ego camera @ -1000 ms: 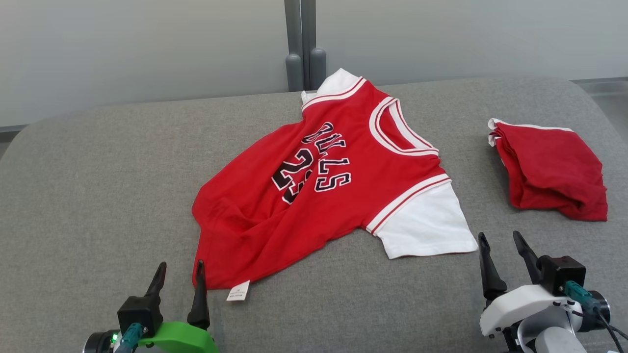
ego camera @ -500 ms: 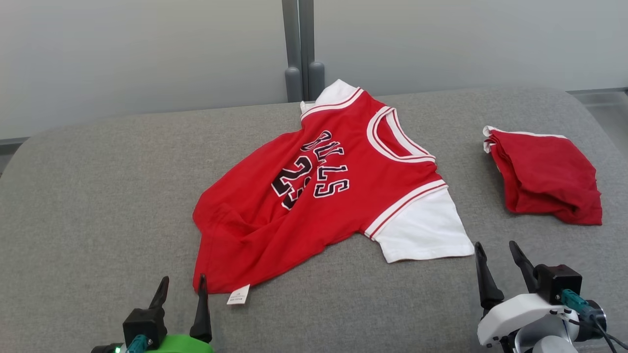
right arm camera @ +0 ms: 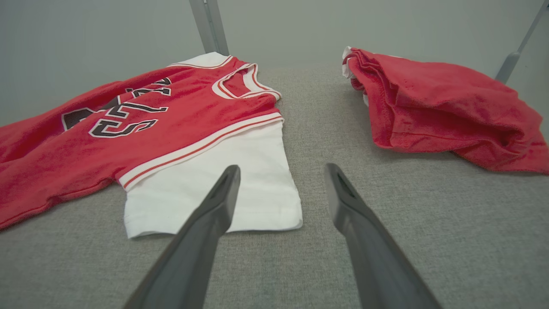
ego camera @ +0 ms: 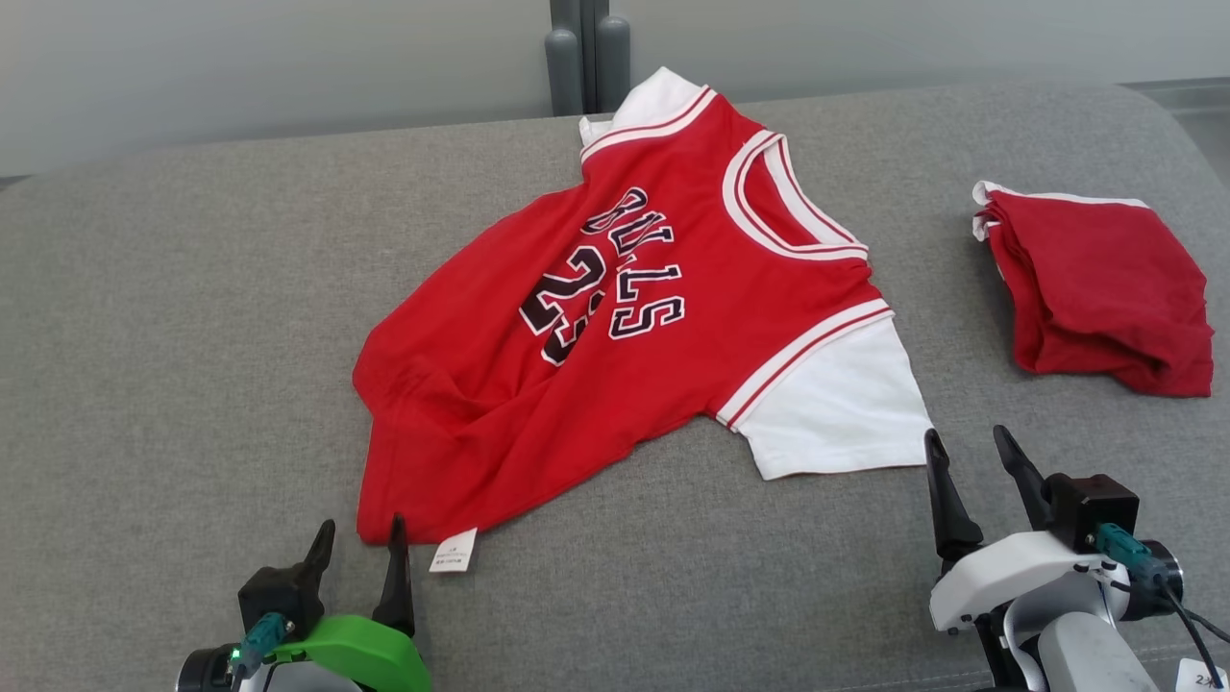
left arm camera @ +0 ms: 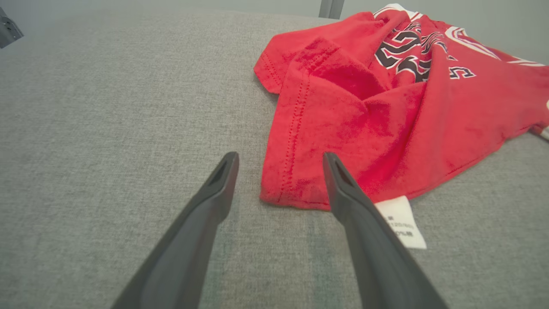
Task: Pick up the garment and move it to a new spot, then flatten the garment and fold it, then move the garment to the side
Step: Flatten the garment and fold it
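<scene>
2 grippers still spread wide, empty, left gripper (ego camera: 362,524) at jersey (ego camera: 625,327) hem, right gripper (ego camera: 965,434) beside sleeve (ego camera: 836,404)

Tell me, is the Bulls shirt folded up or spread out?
Spread out, though rumpled: the shirt lies open with its lettering, collar and a white sleeve showing, hem bunched.

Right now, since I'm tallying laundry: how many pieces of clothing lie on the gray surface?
2. A red-and-white shirt lies spread in the middle; a folded red piece sits apart at the right, and its folds could hide another.
</scene>
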